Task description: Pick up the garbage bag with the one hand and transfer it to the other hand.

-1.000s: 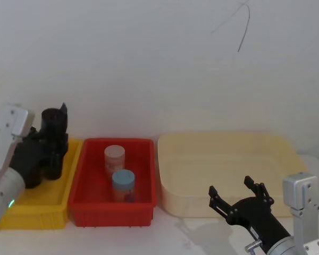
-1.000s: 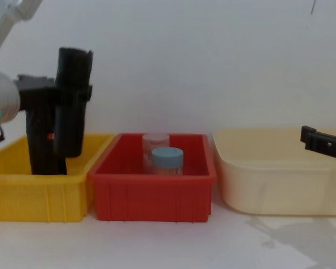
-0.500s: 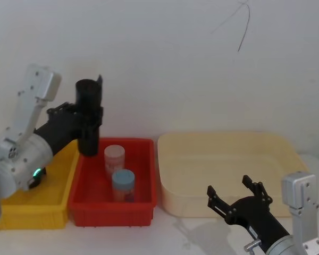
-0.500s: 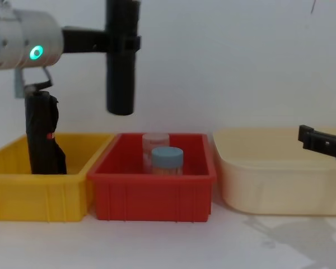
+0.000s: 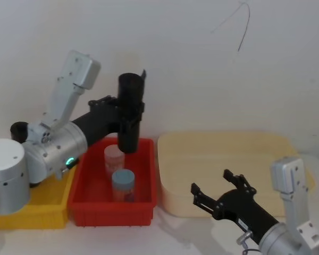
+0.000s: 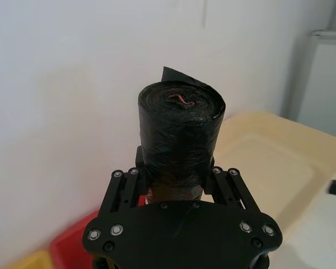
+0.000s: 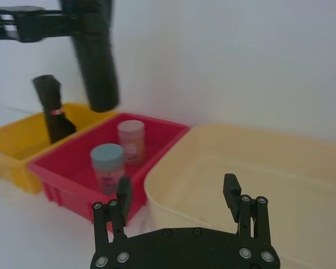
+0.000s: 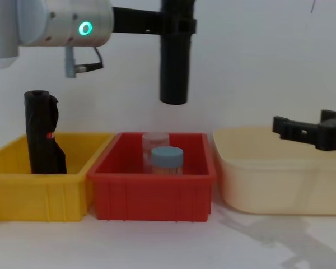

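Observation:
The garbage bag [image 5: 130,114] is a plain black roll hanging upright in the air over the back of the red bin [image 5: 111,211]. My left gripper [image 5: 132,110], on the arm with the green ring light, is shut on its upper part. The chest view has the garbage bag [image 8: 174,61] well above the bin's rim. In the left wrist view the fingers [image 6: 135,179] clamp both sides of the garbage bag [image 6: 181,129]. My right gripper [image 5: 210,181] stands open low at the right, in front of the cream tub [image 5: 223,159], apart from the bag.
A yellow bin [image 8: 33,196] at the left holds a second black roll with a red mark [image 8: 42,134]. In the red bin stand a clear jar [image 5: 114,158] and a blue-lidded jar [image 5: 123,185]. A white wall is close behind.
My left arm has lifted the garbage bag out of the yellow bin and carried it rightward, to above the red bin. My right gripper has shifted left and risen slightly.

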